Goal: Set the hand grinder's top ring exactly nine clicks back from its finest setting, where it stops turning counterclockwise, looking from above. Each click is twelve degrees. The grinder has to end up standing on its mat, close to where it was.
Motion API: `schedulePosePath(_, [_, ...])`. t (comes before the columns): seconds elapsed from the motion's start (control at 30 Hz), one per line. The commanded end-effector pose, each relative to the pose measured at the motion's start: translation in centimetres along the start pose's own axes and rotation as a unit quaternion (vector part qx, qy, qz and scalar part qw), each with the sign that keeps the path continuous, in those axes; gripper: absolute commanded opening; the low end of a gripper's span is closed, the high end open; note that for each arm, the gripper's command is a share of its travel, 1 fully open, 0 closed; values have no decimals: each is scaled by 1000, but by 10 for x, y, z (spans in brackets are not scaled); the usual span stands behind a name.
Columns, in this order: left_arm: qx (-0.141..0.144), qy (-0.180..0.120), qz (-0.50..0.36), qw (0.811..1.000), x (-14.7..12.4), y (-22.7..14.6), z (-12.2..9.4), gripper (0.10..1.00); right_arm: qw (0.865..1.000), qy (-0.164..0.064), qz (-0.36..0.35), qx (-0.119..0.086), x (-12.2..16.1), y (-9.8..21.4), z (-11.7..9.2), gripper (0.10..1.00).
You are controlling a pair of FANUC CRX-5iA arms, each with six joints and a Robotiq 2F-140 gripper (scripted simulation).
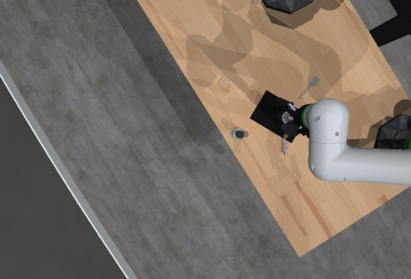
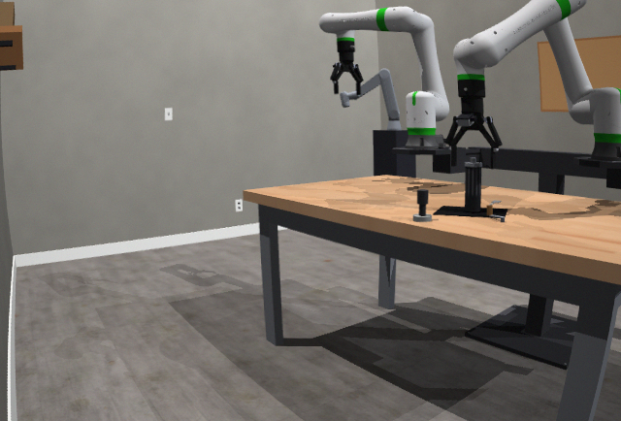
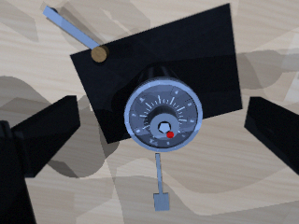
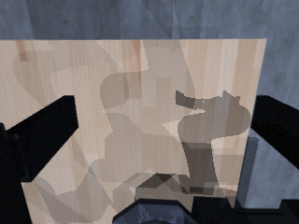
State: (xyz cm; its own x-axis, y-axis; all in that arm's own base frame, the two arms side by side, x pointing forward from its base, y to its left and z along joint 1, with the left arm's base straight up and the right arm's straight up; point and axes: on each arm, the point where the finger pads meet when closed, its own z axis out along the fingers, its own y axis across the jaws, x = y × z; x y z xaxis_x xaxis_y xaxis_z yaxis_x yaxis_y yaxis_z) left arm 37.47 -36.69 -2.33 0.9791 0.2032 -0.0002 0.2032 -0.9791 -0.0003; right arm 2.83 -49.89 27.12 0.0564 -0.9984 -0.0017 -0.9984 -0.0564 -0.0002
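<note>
The black ribbed grinder (image 2: 473, 188) stands upright on its black mat (image 1: 265, 103) (image 2: 447, 211) (image 3: 210, 37). Its top ring (image 3: 189, 100), with a pale rim, tick marks and numerals, faces up. A red dot (image 3: 170, 134) sits near the central hex tip, at its lower right in the left wrist view. The numerals are too small to read surely. My left gripper (image 1: 287, 116) (image 2: 473, 158) (image 3: 162, 111) points down, open, its fingertips either side of the grinder's top without touching. My right gripper (image 2: 347, 90) (image 4: 163, 111) is open and empty, high above the table's far part.
A crank handle (image 1: 285, 146) (image 3: 70, 29) (image 2: 489, 210) with a brown knob (image 1: 285, 135) (image 3: 99, 54) lies at the mat's edge. A thin tool (image 1: 314, 81) (image 3: 161, 202) with a square head lies beyond the mat. A dark-handled, grey-based tool (image 1: 237, 133) (image 2: 422, 201) stands near the table edge.
</note>
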Motion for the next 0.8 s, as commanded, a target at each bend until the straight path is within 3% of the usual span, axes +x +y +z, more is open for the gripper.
schedulePosePath(0.0, [-1, 0, 0, 1000, 0, 1, -1, 1000, 1000, 1, 0, 0, 0, 0, -1, 1000])
schedulePosePath(0.03, [-1, 0, 0, 1000, 0, 1, -1, 1000, 1000, 1, 0, 0, 0, 0, -1, 1000])
schedulePosePath(0.07, [-1, 0, 0, 1000, 0, 1, -1, 436, 1000, 1, 0, 0, 0, 0, -1, 1000])
schedulePosePath(0.77, [-1, 0, 0, 1000, 0, 1, -1, 436, 1000, 1, 0, 0, 0, 0, -1, 1000])
